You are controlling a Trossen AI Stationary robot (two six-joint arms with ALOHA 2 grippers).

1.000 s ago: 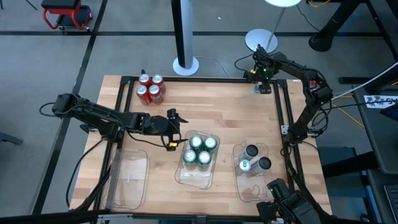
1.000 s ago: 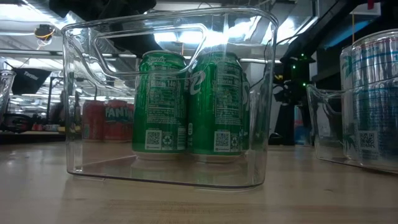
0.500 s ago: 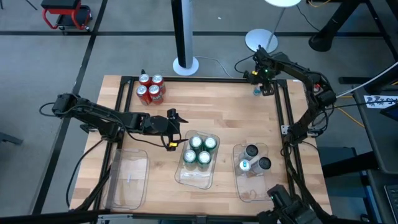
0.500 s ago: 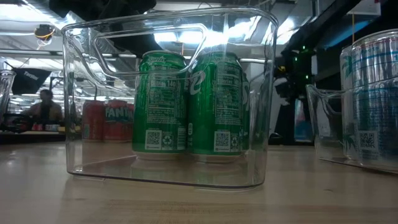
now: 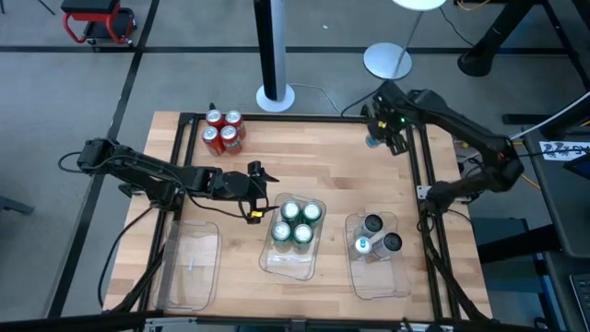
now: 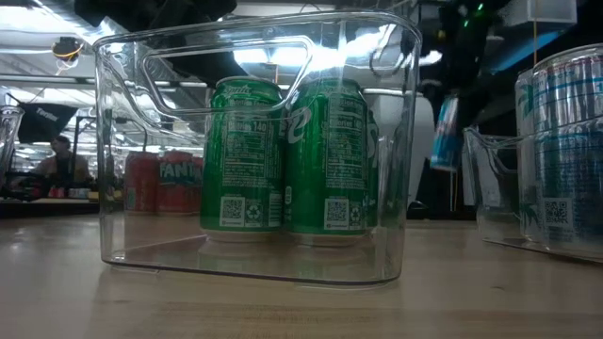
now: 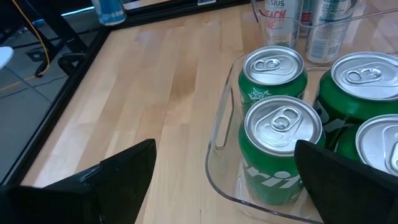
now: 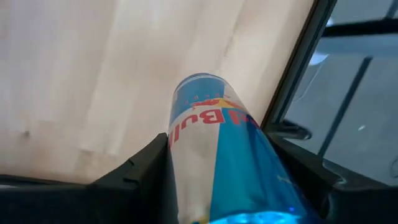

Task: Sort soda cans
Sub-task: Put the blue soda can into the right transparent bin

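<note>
Blue-and-silver slim can (image 8: 217, 155) is hanging tilted, clamped in the right gripper (image 5: 382, 130) above the wooden tabletop (image 5: 323, 166); left gripper (image 5: 255, 192) is idling agape, empty, beside round-topped green cans (image 5: 297, 222).

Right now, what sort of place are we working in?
Likely a robotics lab or workshop: a wooden table inside a black metal frame, loose cables on the grey floor, and a person at a workstation behind.

Four green cans (image 5: 297, 222) sat in a clear tray (image 5: 289, 261); four red cans (image 5: 223, 131) far left; the held can (image 8: 217, 155) looked blue and silver.
</note>
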